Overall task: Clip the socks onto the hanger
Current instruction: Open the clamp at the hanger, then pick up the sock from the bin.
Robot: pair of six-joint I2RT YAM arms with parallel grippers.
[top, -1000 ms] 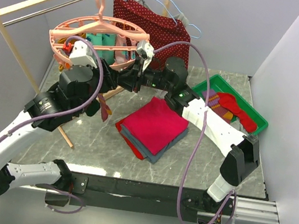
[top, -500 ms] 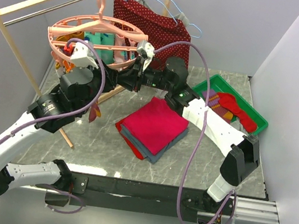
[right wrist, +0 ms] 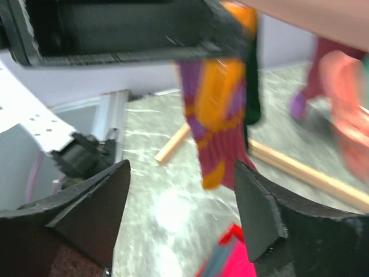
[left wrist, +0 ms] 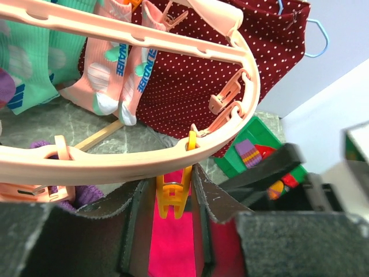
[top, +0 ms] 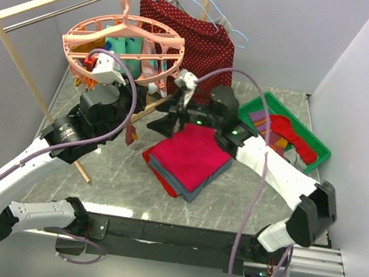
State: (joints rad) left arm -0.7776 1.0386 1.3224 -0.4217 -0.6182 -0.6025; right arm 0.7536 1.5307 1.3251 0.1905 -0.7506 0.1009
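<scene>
Hanger (left wrist: 115,164) rim carries a yellow clip (left wrist: 172,202) pinched by the left gripper (left wrist: 170,184); below the hanger, the right gripper (right wrist: 181,190) gapes near a striped sock (right wrist: 216,121).

table (top: 244,204) | cloth stack (top: 188,159) mid-table | tray (top: 316,140) right of stack, socks (top: 286,128) in it | dotted garment (top: 200,39) behind stack | hanger (top: 125,48) behind-left of stack, above table | clip (left wrist: 171,202) on hanger's rim, between left gripper (left wrist: 168,176) fingers | right gripper (right wrist: 180,173) just behind stack
</scene>
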